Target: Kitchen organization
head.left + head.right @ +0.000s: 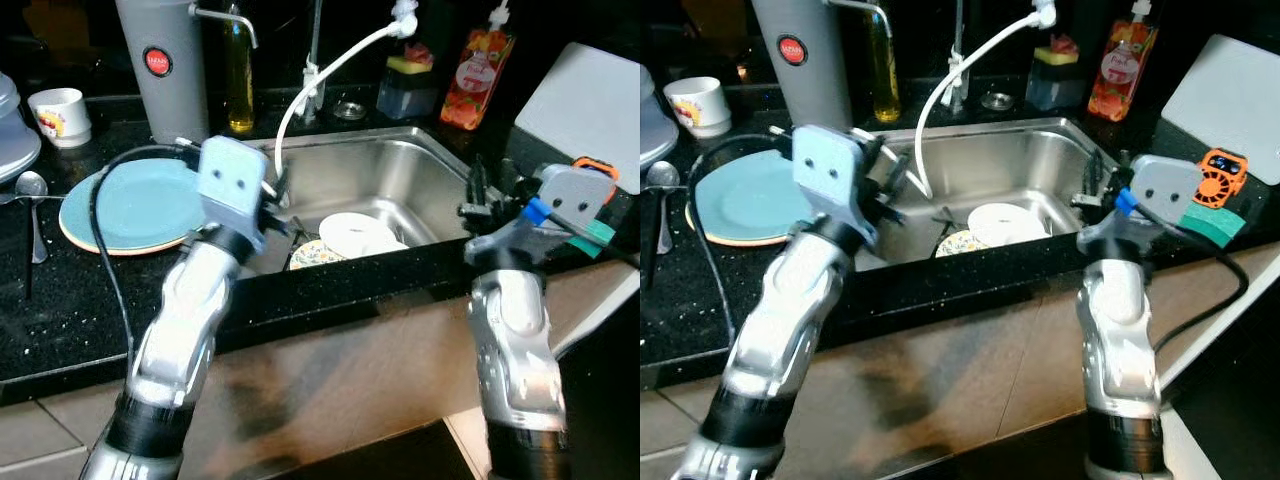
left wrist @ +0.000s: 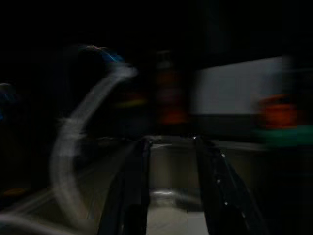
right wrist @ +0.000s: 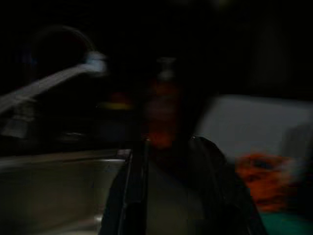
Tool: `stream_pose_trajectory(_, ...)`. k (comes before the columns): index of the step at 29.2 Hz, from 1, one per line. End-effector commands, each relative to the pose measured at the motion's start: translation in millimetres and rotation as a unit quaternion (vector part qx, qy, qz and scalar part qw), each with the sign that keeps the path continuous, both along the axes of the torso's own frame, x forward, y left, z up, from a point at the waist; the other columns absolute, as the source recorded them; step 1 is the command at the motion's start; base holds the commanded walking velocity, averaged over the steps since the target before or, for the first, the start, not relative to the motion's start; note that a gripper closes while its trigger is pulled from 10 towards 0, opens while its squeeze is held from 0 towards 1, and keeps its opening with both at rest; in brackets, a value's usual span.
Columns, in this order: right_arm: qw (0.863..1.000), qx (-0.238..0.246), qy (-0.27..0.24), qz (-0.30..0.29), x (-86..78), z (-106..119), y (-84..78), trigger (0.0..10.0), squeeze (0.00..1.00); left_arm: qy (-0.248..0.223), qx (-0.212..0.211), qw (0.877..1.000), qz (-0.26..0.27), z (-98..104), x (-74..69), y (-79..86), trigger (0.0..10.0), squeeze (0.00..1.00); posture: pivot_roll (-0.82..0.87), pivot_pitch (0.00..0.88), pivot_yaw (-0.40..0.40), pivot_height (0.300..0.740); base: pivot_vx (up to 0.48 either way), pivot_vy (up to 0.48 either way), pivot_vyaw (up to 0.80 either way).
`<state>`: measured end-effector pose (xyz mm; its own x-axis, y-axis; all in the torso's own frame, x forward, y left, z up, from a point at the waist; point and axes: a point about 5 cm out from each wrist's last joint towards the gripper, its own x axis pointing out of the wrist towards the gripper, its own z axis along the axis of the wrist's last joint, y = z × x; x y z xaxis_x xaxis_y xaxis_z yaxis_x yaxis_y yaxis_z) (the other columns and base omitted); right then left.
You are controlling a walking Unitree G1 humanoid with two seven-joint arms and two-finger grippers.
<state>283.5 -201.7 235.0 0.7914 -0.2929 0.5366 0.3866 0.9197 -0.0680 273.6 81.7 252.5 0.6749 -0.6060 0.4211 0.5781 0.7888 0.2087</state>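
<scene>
On my left, a round light-blue plate (image 1: pixel 135 203) lies on the black speckled desk (image 1: pixel 60 310). My left pincer (image 1: pixel 283 203) hangs open at the stainless steel sink's (image 1: pixel 420 170) left rim; white dishes (image 1: pixel 355 235) sit inside. My right pincer (image 1: pixel 487 190) hovers open over its right rim.

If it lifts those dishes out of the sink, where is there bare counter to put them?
Free patches: the black counter in front of the blue plate, and the white board right of the sink. Crowded: behind the sink, with the soap bottle, sponge holder and oil bottle; a cup and spoon fill the far left.
</scene>
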Motion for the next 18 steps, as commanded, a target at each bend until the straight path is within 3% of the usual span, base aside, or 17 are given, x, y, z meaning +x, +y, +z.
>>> stream_pose_trajectory(1, 0.998, -0.029, -0.018, -0.058, -11.8, 4, -12.4, 10.0, 0.0, 0.042, 0.018, 0.997, -0.064, -12, -9.2, -1.7, 10.0, 0.0, 0.04, 0.003, -0.042, 0.74, 0.0, 0.0, 0.0)
stream_pose_trajectory(5, 0.986, 0.001, 0.028, -0.161, -33.0, -17, -46.5, 10.0, 0.0, 0.089, 0.05, 0.985, -0.136, -28, -24.5, 5.2, 10.0, 0.0, 0.03, 0.007, -0.038, 0.74, 0.0, 0.0, 0.0)
stream_pose_trajectory(7, 0.983, 0.005, 0.035, -0.178, -37.3, -21, -53.1, 10.0, 0.0, 0.092, 0.045, 0.986, -0.132, -27, -24.2, 6.9, 10.0, 0.0, 0.03, 0.016, -0.031, 0.74, 0.0, 0.0, 0.0)
stream_pose_trajectory(9, 0.987, 0.014, 0.032, -0.154, -36.8, -20, -54.4, 10.0, 0.0, 0.08, 0.016, 0.994, -0.077, -17, -10.2, 14.3, 10.0, 0.0, 0.02, 0.017, -0.021, 0.74, 0.0, 0.0, 0.0)
stream_pose_trajectory(11, 0.989, 0.021, 0.022, -0.142, -34.5, -16, -52.2, 10.0, 0.0, 0.067, 0.011, 0.996, -0.059, -12, -4.8, 16.8, 10.0, 0.0, 0.02, 0.016, -0.019, 0.74, 0.0, 0.0, 0.0)
stream_pose_trajectory(12, 0.991, 0.032, 0.013, -0.13, -31.8, -12, -49.9, 10.0, 0.0, 0.054, 0.004, 0.998, -0.039, -6, 1.1, 19.6, 10.0, 0.0, 0.02, 0.016, -0.019, 0.74, 0.0, 0.0, 0.0)
stream_pose_trajectory(13, 0.994, 0.034, -0.014, -0.105, -23.8, 0, -41.7, 10.0, 0.0, 0.027, -0.024, 0.999, 0.017, 12, 16.0, 31.4, 10.0, 0.0, 0.02, 0.011, -0.024, 0.74, 0.0, 0.0, 0.0)
stream_pose_trajectory(15, 0.994, 0.03, -0.023, -0.099, -22.0, 4, -38.6, 10.0, 0.0, 0.022, -0.034, 0.999, 0.032, 19, 19.6, 36.5, 10.0, 0.0, 0.02, 0.011, -0.024, 0.74, 0.0, 0.0, 0.0)
stream_pose_trajectory(17, 0.999, 0.034, -0.038, 0.008, -11.2, 17, -16.6, 10.0, 0.0, -0.001, -0.059, 0.993, 0.107, 35, 32.4, 56.0, 10.0, 0.0, 0.03, 0.01, -0.023, 0.74, 0.0, 0.0, 0.0)
stream_pose_trajectory(18, 0.992, 0.063, -0.036, 0.105, -5.9, 23, -0.3, 10.0, 0.0, -0.003, -0.073, 0.99, 0.119, 40, 34.8, 64.7, 10.0, 0.0, 0.03, 0.009, -0.026, 0.74, 0.0, 0.0, 0.0)
